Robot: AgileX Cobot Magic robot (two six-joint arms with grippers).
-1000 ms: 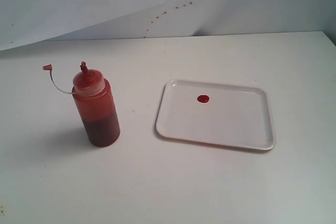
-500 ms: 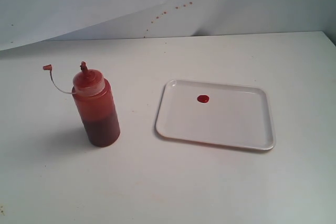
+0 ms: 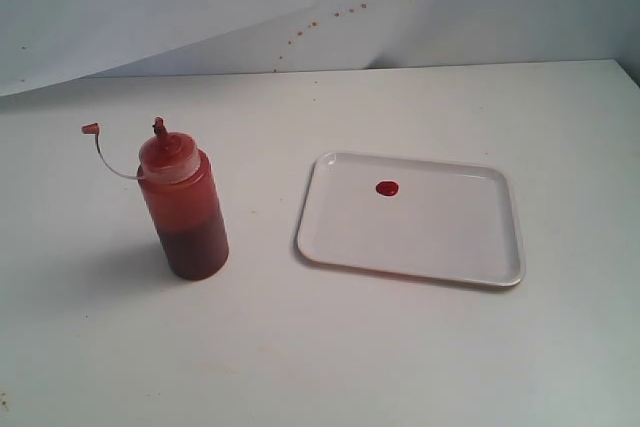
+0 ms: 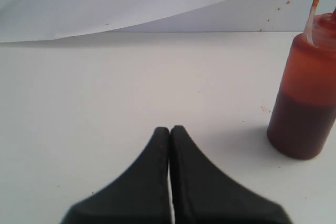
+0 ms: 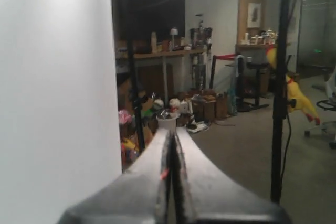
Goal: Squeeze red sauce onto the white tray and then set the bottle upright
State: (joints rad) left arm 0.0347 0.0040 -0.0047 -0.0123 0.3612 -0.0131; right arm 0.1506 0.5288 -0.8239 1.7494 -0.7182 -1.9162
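The bottle [image 3: 184,209] stands upright on the white table at the left, red-tinted, with dark red sauce filling its lower part and its tethered tip cap [image 3: 90,129] hanging off to the left. To its right lies the white tray [image 3: 470,247] with a small round blob of red sauce [image 3: 387,188] near its far left part. Neither gripper shows in the exterior view. In the left wrist view my left gripper [image 4: 170,129] is shut and empty, low over the table, with the bottle [image 4: 307,95] off to one side. My right gripper [image 5: 172,132] is shut, pointing away into the room.
A white backdrop sheet [image 3: 200,7] with small red-brown specks [image 3: 330,17] hangs behind the table. The table's far edge [image 3: 400,67] runs along it. The right wrist view shows a white panel [image 5: 52,98] and a cluttered room with black poles [image 5: 278,87].
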